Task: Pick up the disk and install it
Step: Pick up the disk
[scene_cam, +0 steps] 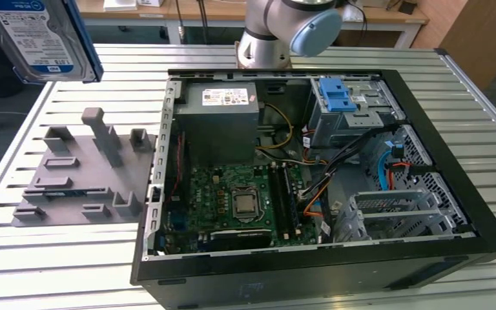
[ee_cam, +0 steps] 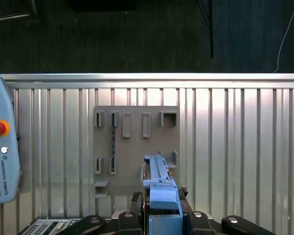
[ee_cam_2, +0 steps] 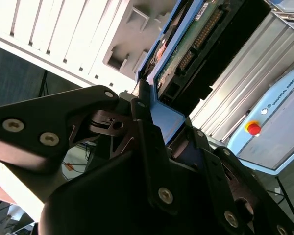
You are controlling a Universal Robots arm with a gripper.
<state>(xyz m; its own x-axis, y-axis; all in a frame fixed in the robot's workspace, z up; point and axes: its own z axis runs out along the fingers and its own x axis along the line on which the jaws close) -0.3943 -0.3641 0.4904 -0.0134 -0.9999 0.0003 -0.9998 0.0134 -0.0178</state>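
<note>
The disk [scene_cam: 39,37], a silver drive with a white-and-blue label in a blue carrier, hangs high above the table at the exterior view's upper left. In the first wrist view it stands edge-on [ee_cam: 158,182] between my black fingers [ee_cam: 135,201], over the grey holder fixture [ee_cam: 132,147]. The second wrist view shows its green circuit-board side [ee_cam_2: 196,39] and the blue carrier end clamped in my gripper [ee_cam_2: 166,120]. My gripper [ee_cam: 161,215] is shut on the disk.
An open computer case [scene_cam: 454,213] lies on the slatted metal table [scene_cam: 59,258], with a drive bay and blue latch [scene_cam: 338,97] at its far corner. The grey fixture [scene_cam: 84,168] sits beside the case. A teach pendant [ee_cam: 0,147] lies at the table's edge.
</note>
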